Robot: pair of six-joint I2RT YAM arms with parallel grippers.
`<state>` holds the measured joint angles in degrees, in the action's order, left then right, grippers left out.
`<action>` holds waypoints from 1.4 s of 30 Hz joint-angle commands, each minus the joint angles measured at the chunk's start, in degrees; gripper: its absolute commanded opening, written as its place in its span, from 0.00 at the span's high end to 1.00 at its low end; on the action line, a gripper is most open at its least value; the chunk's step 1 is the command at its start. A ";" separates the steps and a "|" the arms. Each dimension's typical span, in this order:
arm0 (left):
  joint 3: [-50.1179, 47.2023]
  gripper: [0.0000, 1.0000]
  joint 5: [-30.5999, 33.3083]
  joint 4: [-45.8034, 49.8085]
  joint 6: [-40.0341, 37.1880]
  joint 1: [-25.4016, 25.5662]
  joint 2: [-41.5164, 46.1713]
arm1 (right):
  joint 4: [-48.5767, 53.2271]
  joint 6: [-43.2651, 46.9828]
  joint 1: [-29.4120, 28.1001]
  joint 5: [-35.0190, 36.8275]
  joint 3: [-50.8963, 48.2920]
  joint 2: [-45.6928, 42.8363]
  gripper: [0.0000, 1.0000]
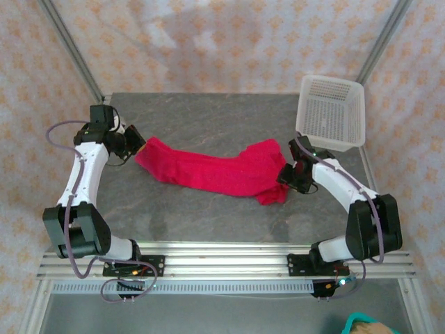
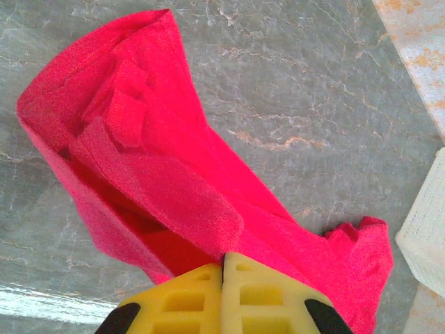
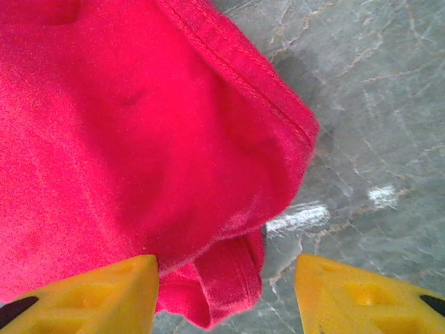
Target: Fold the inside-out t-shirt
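Note:
The inside-out t-shirt (image 1: 215,170) is bright red-pink and lies stretched in a long bunched band across the middle of the grey table, between the two arms. My left gripper (image 1: 135,148) is at its left end, yellow fingers pressed together with a fold of the shirt (image 2: 160,160) pinched at their tips (image 2: 224,264). At the shirt's right end my right gripper (image 1: 286,174) stands open. In the right wrist view a hemmed edge of the shirt (image 3: 139,125) hangs loose between the spread fingers (image 3: 226,268), touching the left finger (image 3: 125,292) and apart from the right one.
A white plastic mesh basket (image 1: 332,111) stands at the table's back right corner, just behind the right arm, and its corner (image 2: 425,243) is in the left wrist view. Bare grey marbled tabletop (image 1: 208,118) lies behind and in front of the shirt.

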<state>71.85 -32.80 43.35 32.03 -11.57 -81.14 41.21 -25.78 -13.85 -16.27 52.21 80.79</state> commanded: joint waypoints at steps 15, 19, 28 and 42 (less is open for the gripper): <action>15.67 1.00 1.77 4.56 1.78 -0.03 -0.61 | 9.38 5.44 1.77 10.04 27.57 0.52 1.00; 28.60 1.00 4.06 7.51 2.50 -0.17 -0.38 | 13.95 6.43 2.18 11.55 40.53 -2.63 1.00; 48.09 1.00 6.25 8.45 4.93 -2.19 2.04 | 21.14 8.72 2.29 13.25 63.08 -4.83 1.00; 48.47 1.00 8.47 9.79 1.87 -3.67 8.07 | 23.60 10.68 2.24 14.72 68.29 -8.10 1.00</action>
<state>124.16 -24.84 53.32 34.89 -14.41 -70.57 65.49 -16.60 -11.94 -2.92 122.02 68.77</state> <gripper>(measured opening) 0.064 0.061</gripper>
